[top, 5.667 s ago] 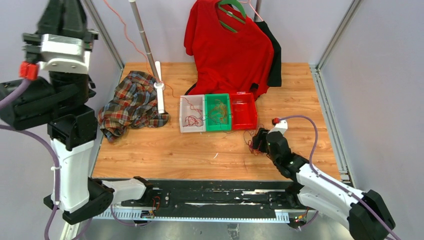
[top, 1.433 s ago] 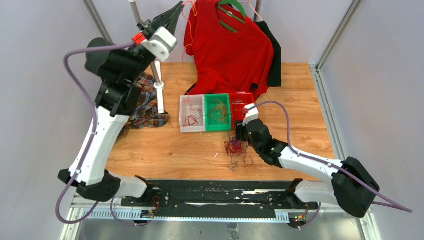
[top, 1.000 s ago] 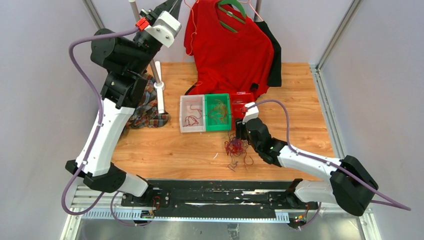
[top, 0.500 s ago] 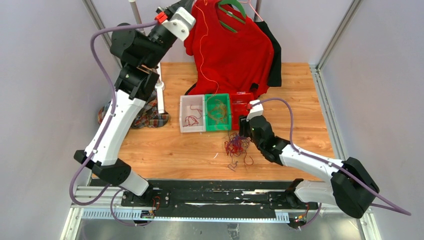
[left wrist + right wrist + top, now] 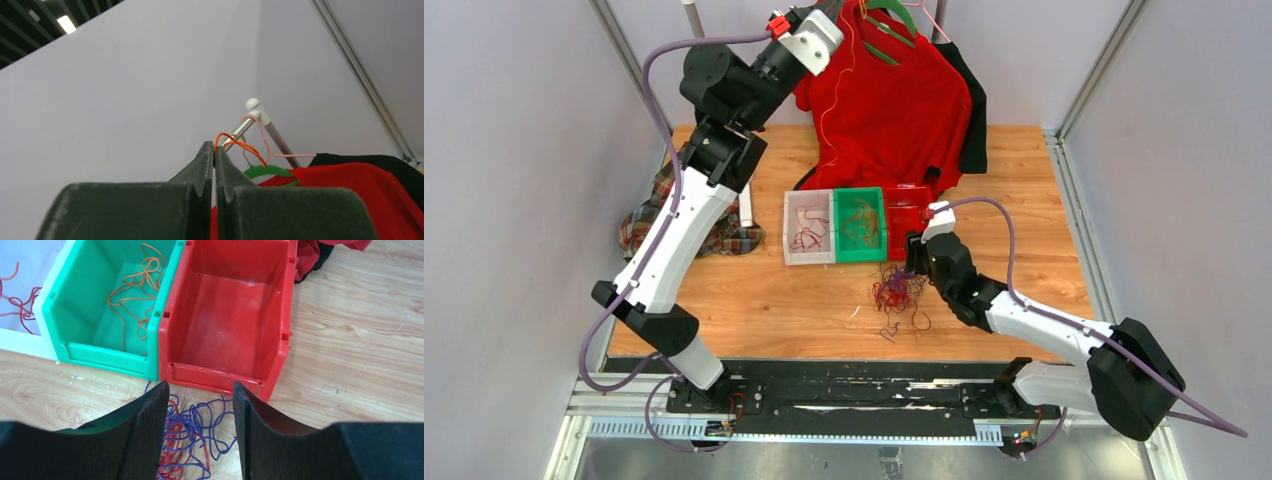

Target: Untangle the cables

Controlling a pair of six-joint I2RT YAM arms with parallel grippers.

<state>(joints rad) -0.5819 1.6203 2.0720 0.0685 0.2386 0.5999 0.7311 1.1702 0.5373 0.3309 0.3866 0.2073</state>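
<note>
- From above, my left claw [image 5: 831, 10] is raised high at the back, in front of the red shirt [image 5: 894, 110]. It is pinched shut on one orange wire [image 5: 824, 105], which hangs from it in a long, hair-thin curve down over the shirt toward the green bin [image 5: 860, 257].
- The cables [image 5: 896, 292] lie on the table [image 5: 754, 300] just in front of the green bin and the red bin [image 5: 904, 189]. They form a small knotted clump of red and purple loops, with a few curls straying toward the near edge.
- My right claw [image 5: 912, 268] sits low at the clump's far right side, beside the red bin. A white bin [image 5: 787, 230] left of the green one holds a few red strands.
- At my left wrist, the left claw [image 5: 214, 151] has its tips pressed together. The orange wire [image 5: 241, 145] springs from between them in two thin arcs. Behind are a rod [image 5: 246, 126], a green hanger [image 5: 265, 171] and the red shirt [image 5: 350, 200].
- At my right wrist, the right claw [image 5: 200, 388] stands partly spread with nothing clamped. The cables [image 5: 182, 440] lie below the gap, purple loops over red ones, touching the wood.
- Ahead, the green bin [image 5: 100, 357] holds curly orange strands [image 5: 135, 290]. The red bin [image 5: 220, 381] stands beside it, and the white bin [image 5: 20, 339] shows at the left edge.
</note>
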